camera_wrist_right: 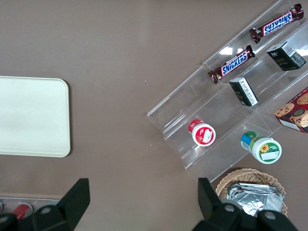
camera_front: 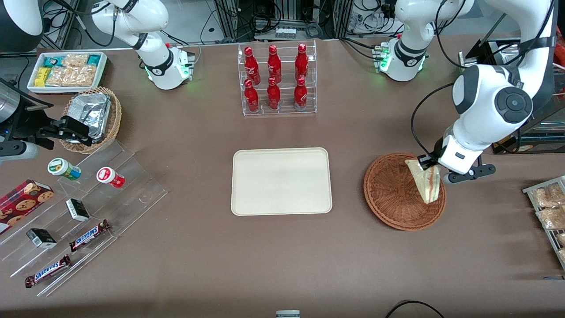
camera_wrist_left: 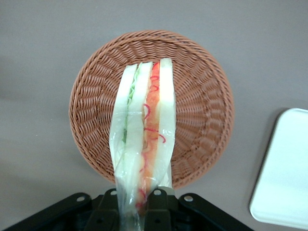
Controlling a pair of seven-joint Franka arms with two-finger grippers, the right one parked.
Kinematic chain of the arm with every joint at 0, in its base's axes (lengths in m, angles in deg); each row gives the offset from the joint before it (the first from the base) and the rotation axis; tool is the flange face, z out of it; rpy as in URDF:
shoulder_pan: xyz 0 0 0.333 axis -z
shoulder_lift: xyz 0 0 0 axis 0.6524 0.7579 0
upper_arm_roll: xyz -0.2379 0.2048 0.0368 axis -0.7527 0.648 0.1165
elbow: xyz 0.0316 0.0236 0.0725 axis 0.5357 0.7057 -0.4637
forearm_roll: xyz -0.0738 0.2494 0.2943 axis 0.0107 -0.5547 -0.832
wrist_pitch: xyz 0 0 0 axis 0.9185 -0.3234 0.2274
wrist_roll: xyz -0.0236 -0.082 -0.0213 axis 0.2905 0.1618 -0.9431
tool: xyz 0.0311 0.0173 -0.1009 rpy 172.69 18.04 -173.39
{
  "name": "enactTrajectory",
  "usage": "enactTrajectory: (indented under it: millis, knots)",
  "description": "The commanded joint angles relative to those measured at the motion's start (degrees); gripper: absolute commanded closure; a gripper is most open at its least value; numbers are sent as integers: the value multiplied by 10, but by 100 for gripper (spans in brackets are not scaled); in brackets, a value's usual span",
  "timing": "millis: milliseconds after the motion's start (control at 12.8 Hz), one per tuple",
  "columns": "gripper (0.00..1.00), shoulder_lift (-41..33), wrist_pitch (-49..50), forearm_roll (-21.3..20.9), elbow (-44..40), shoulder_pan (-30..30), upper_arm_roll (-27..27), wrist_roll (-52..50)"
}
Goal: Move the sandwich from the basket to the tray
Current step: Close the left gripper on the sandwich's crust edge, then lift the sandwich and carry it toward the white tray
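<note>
Sandwich (camera_front: 426, 185) is pinched in the gripper (camera_front: 427, 164) by one corner, hanging over the basket (camera_front: 393, 194); wrist view shows it lifted clear of the weave, cut edge facing the camera, red-orange and green stripes visible through the clear wrap (camera_wrist_left: 144, 139). Gripper fingers are closed on the wrapped end nearest the wrist camera (camera_wrist_left: 140, 204). From the front, the sandwich hangs over the part of the basket nearest the working arm's end of the table, its lower tip near the rim. Basket (camera_wrist_left: 202, 106) sits on the brown table (camera_front: 282, 265), beside the tray (camera_front: 282, 182) and apart from it, toward the working arm's end. Tray is mid-table with nothing on it; an edge of it shows in the wrist view (camera_wrist_left: 284, 173). Rack of red bottles (camera_front: 276, 79) stands farther from the front camera than the tray. Toward the parked arm's end: clear stepped stand (camera_front: 88, 212) with Snickers bars (camera_front: 89, 235) and small tubs (camera_front: 110, 176), tan basket of foil (camera_front: 92, 117), white bin of snacks (camera_front: 68, 70).
</note>
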Motion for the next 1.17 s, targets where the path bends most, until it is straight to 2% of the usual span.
enactTrajectory:
  millis: [0, 701, 856, 1090]
  knots:
    - [100, 3, 42, -14, -45, 0, -27, -5]
    - [100, 42, 39, -13, -96, 4, -144, -16]
    - [100, 55, 36, -19, -101, 34, -151, -44]
    - [100, 99, 35, -83, -132, 84, -151, -136]
